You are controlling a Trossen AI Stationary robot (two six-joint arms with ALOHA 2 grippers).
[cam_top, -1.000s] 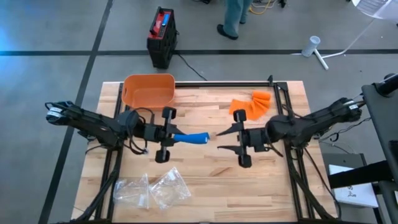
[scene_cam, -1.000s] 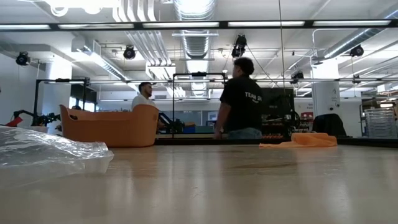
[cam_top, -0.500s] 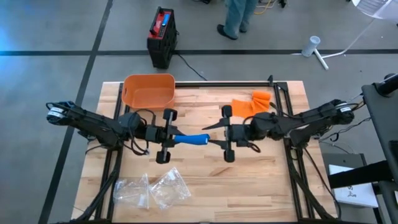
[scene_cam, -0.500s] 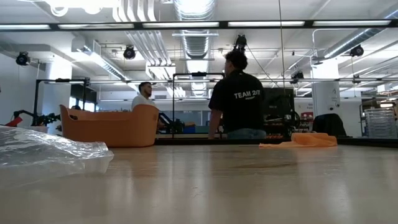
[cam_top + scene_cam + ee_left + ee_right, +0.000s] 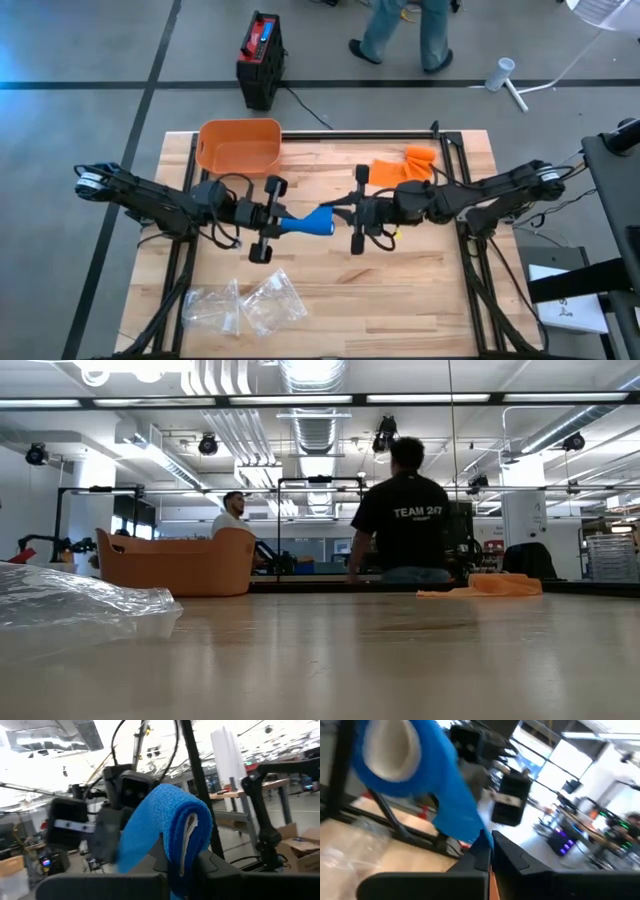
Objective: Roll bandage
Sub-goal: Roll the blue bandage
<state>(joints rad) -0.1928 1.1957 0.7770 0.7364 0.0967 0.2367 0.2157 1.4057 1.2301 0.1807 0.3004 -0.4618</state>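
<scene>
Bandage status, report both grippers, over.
Left gripper shut on blue bandage. Right gripper shut on its free end. Bandage held above table. Nothing in the way.

Blue bandage [image 5: 306, 223]; orange bin [image 5: 239, 146]; orange cloth [image 5: 404, 167].

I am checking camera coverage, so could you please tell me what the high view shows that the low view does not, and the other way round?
Only the high view shows both arms: the left gripper shut on the blue bandage roll, the right gripper shut on its loose end, held above the wooden table. Only the low view shows the room's ceiling lights and a person in a black T-shirt seen from behind. Both show the orange plastic tub, the orange cloth and the crumpled clear plastic bags.
</scene>
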